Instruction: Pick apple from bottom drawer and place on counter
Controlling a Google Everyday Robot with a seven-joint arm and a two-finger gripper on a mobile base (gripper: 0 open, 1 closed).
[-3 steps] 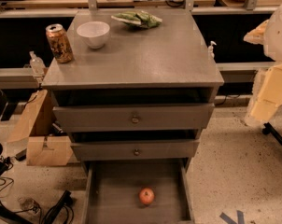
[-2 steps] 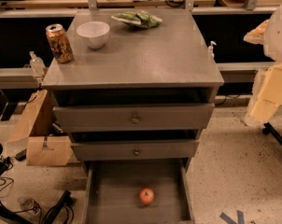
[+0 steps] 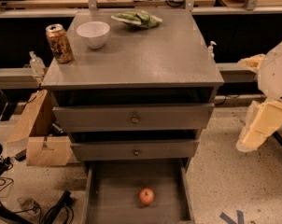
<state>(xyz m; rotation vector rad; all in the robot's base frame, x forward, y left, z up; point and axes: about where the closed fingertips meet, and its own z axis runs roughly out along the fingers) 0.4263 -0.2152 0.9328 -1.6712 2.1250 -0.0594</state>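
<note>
Camera view is looking down for you on a grey cabinet with three drawers. The bottom drawer (image 3: pixel 114 185) is standing pulled out towards you, and the apple (image 3: pixel 146 196) is lying on its floor, a little right of the middle and near the front, touching neither side wall. Nothing is holding the apple.

The gripper (image 3: pixel 261 126) is hanging at the right edge of the view, well apart from the cabinet and above the speckled floor, level with the two upper drawers. It is showing you only cream and white blocks at the end of the arm, so you cannot tell how far open it is; nothing is visibly in its grasp.

The counter (image 3: pixel 145 59) is carrying three things along its back half. A drinks can (image 3: pixel 59 43) is standing upright near the left edge, a white bowl (image 3: pixel 93 33) is sitting just beside it to the right, and a green packet (image 3: pixel 138 18) is lying at the back edge. The front half of the counter is showing bare grey.

The top drawer (image 3: pixel 134 118) and the middle drawer (image 3: pixel 135 150) are each standing slightly out, knobs facing you. A cardboard box (image 3: pixel 40 136) is leaning on the floor just left of the cabinet
</note>
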